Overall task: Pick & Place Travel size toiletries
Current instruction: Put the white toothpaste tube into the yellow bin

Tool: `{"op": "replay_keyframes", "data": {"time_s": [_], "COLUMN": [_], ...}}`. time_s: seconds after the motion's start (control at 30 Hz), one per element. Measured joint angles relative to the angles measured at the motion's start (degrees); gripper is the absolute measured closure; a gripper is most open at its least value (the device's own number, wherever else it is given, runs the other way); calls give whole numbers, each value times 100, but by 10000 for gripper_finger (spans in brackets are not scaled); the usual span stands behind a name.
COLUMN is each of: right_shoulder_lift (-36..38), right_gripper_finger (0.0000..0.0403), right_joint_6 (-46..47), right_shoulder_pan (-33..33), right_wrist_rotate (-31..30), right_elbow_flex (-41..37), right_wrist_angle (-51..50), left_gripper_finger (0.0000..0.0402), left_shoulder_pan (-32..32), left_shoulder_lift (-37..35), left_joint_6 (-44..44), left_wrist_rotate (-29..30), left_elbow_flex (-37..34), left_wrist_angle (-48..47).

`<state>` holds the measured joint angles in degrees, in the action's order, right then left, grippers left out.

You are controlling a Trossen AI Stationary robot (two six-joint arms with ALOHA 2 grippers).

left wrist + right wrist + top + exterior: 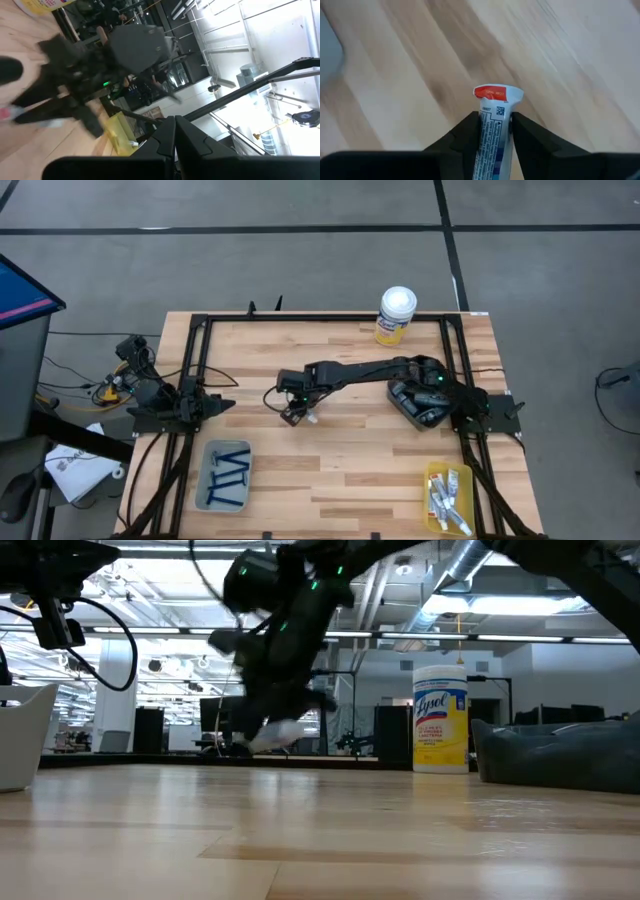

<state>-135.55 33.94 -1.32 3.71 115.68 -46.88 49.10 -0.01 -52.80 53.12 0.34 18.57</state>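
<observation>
Wood table: right claw grips tube

Place: you are looking at an industrial lab or workshop hall.
Ceiling: exposed silver ducts, pipes and strip lights hang overhead in your low view.
Floor: bare grey concrete with dark painted lines surrounds the desk.
Desk: a wooden butcher-block desk sits in a black metal frame.
Side: loose cables trail beside it.

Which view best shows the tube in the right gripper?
The right wrist view: the white tube sits between its fingers, print readable. The high view shows a speck at the right gripper; the low view a blur.
</observation>
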Motion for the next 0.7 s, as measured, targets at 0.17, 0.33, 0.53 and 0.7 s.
{"op": "replay_keyframes", "data": {"time_s": [0.17,0.33,0.53,0.7], "right_shoulder_lift": [436,806,884,882], "right_gripper_finger": [295,295,294,260], "right_joint_6": [-117,-52,388,878], "right_shoulder_pan": [262,769,1561,1677], "right_wrist_rotate": [100,26,-608,-626], "right_elbow_flex": [2,9,9,9], "right_wrist_angle": [-1048,-2197,-3098,-2204], "left_gripper_finger": [401,401,401,401], "left_shoulder_pan": [1,2,0,1], "left_shoulder_lift": [0,0,0,0], "left_joint_6": [-2,-2,0,-2], "left_wrist_rotate": [0,0,0,0], "left_elbow_flex": [0,0,0,0], "left_wrist_angle": [7,49,81,90]}}
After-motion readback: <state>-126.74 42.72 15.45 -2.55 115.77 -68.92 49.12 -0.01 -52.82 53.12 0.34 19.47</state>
